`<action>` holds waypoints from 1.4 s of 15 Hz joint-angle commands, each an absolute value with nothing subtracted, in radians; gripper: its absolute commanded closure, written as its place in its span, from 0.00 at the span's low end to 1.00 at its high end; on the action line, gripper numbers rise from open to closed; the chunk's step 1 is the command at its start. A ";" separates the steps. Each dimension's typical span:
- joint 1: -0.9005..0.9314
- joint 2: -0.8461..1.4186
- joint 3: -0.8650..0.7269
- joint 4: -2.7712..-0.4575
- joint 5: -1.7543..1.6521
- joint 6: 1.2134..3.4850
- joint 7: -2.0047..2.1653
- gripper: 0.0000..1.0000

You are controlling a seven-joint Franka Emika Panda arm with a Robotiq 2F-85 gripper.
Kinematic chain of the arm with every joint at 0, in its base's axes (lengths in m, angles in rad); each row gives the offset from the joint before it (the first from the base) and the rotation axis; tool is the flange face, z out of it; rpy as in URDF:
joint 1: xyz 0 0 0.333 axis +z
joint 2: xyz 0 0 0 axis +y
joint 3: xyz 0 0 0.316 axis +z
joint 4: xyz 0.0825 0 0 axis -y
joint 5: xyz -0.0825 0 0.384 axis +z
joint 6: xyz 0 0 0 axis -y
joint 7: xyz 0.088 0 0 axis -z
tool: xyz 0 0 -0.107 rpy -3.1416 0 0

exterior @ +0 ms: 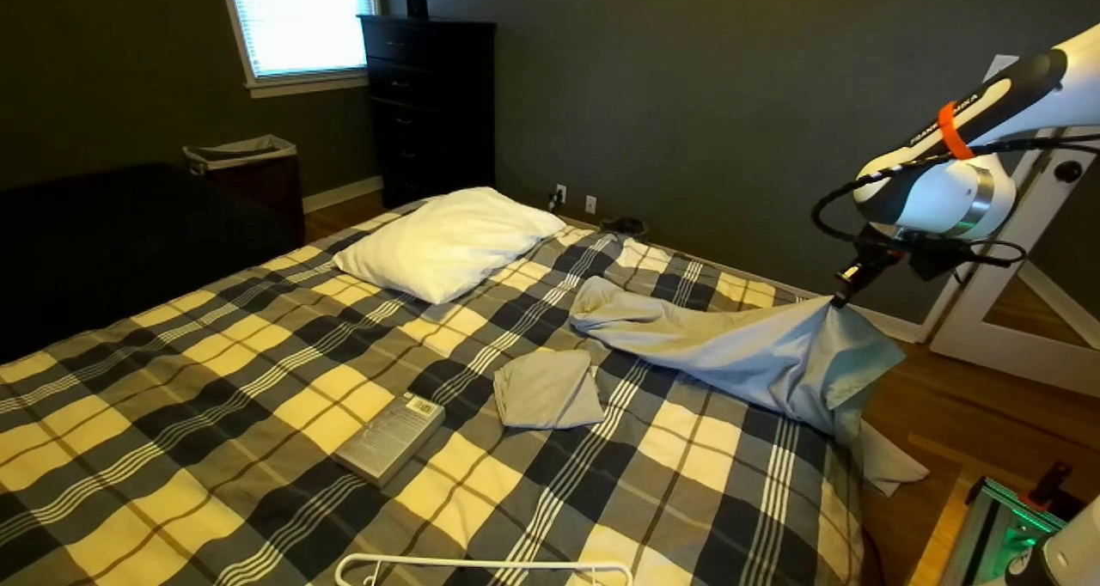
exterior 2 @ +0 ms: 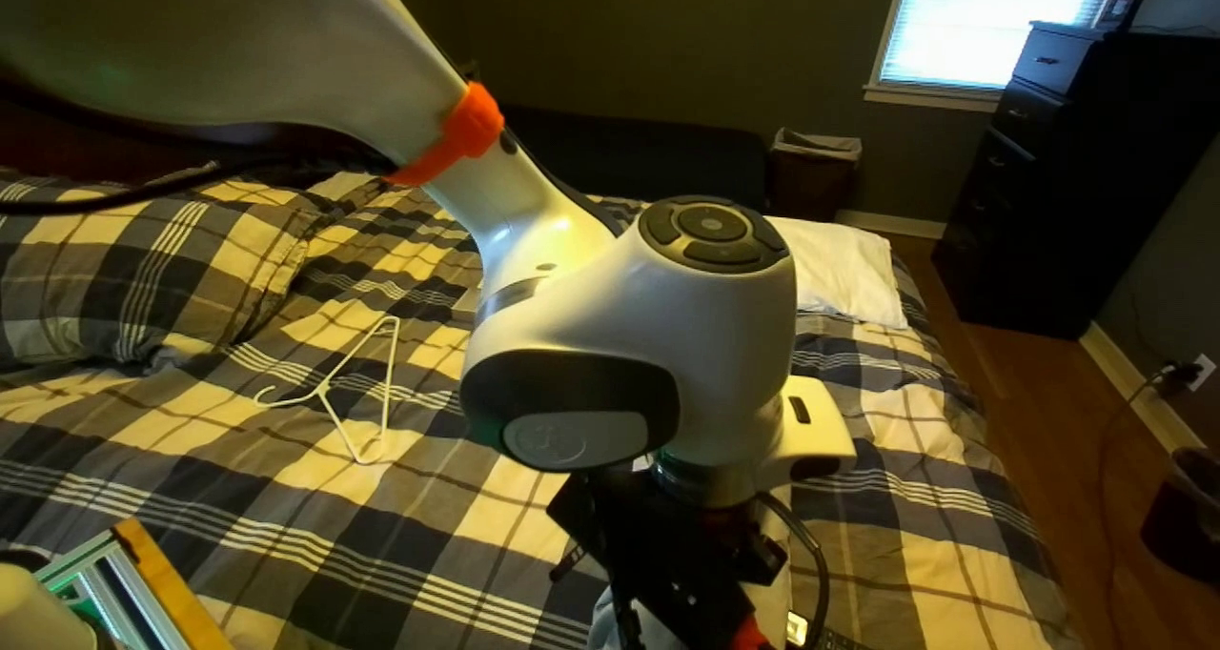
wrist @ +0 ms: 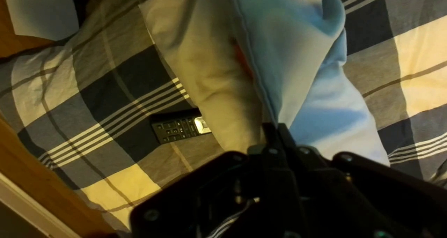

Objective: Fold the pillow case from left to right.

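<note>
The pillow case (exterior: 730, 341) is a limp, wrinkled pale cloth, tinted blue by light, lying along the bed's edge in an exterior view. One part is lifted into a peak at my gripper (exterior: 839, 299); a corner hangs past the bed's edge toward the floor. In the wrist view my gripper (wrist: 274, 126) is shut on an edge of the pillow case (wrist: 307, 56), which drapes below and beyond the fingertips. In an exterior view the arm hides most of the pillow case, and only a small part (exterior 2: 640, 623) shows under the gripper.
A plaid bedspread (exterior: 215, 431) covers the bed. On it are a white pillow (exterior: 451, 242), a small folded grey cloth (exterior: 550, 393), a grey box (exterior: 391, 440) and a white hanger (exterior 2: 329, 388). A black remote (wrist: 176, 128) lies partly under the pillow case.
</note>
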State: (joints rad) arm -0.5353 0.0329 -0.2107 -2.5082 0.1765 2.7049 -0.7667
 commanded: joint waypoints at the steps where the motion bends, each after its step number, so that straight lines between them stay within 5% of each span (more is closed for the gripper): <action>1: -0.479 0.098 -0.282 -2.473 0.171 2.743 -0.711 1.00; 10: -0.414 0.327 -0.386 -2.393 0.045 3.090 -0.553 1.00; 11: -0.422 0.346 -0.388 -2.381 -0.024 3.077 -0.490 0.73; 13: -0.417 0.366 -0.394 -2.364 -0.070 3.059 -0.441 0.68; 18: -0.430 0.335 -0.372 -2.368 -0.140 3.079 -0.403 0.30; 21: -0.601 0.233 -0.111 -2.412 -0.025 3.012 -0.629 0.06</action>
State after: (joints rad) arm -0.4677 0.3317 -0.3087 -2.3616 -0.0923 3.0694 -0.4817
